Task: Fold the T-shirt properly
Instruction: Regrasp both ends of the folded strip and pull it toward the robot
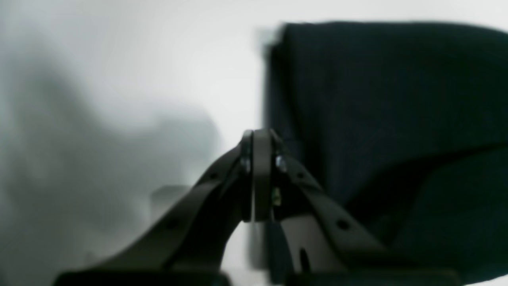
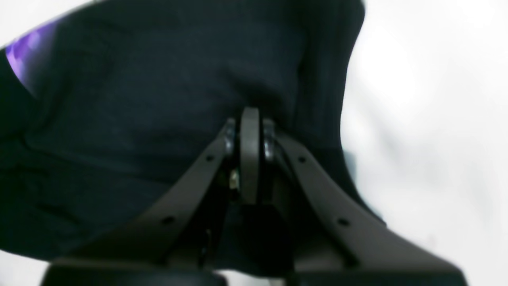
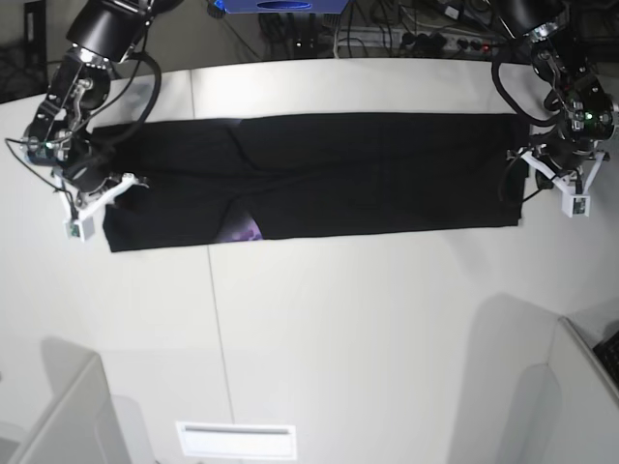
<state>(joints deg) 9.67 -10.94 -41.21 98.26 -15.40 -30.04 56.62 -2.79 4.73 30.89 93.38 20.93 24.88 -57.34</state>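
The black T-shirt (image 3: 368,174) lies flat as a long band across the far half of the white table (image 3: 338,319). A bit of its purple print (image 3: 244,230) peeks out at the front edge and shows as purple print (image 2: 24,51) in the right wrist view. My right gripper (image 2: 250,113) is shut at the band's left end in the base view (image 3: 121,186), with the T-shirt (image 2: 139,99) flat below its empty tips. My left gripper (image 1: 258,137) is shut beside the T-shirt (image 1: 377,99) at the band's other end (image 3: 530,166), nothing visible between its pads.
Cables and a power strip (image 3: 435,39) run behind the table's far edge, next to a blue object (image 3: 280,6). Grey-white panels stand at the near left (image 3: 68,416) and near right (image 3: 571,387). A white vent plate (image 3: 235,440) sits at the front.
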